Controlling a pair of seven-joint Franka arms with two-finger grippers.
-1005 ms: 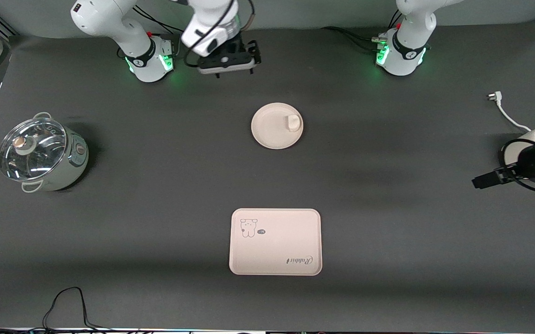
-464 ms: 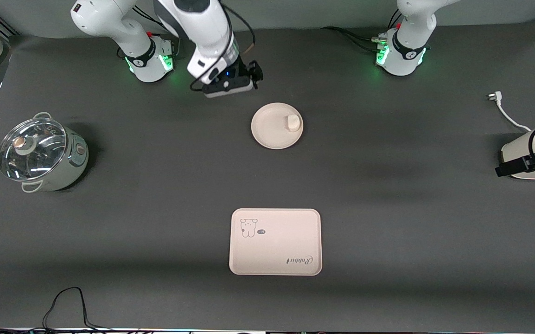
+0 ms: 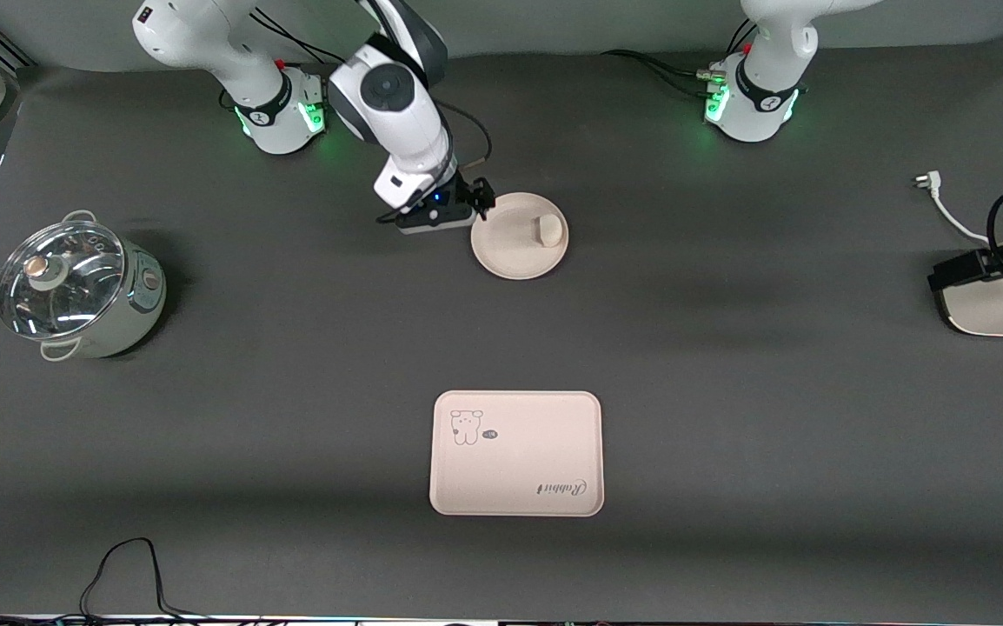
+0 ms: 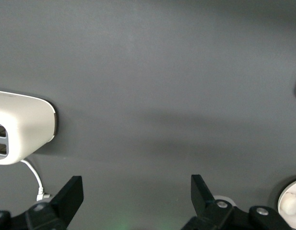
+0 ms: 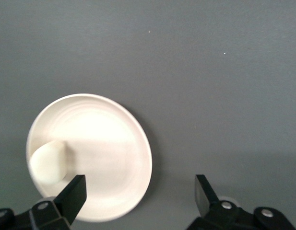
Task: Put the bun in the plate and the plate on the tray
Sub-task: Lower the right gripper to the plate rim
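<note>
While the bun [image 3: 548, 229] is sitting in the plate [image 3: 510, 256], well apart from the tray [image 3: 516, 496], we are watching both grippers, right gripper [image 3: 454, 219] beside the plate's rim and left gripper [image 3: 945, 280] waiting over the toaster [image 3: 997, 311], gaping empty; a tilted lift risks the bun rolling off.

Robot lab: bench-mounted arms [image 3: 397, 96]

One bun [image 3: 548, 229], one plate [image 3: 510, 252], one tray [image 3: 516, 469], one pot [image 3: 76, 289], one toaster [image 3: 997, 310], two pincers [image 3: 480, 202] [image 4: 137, 191]
</note>
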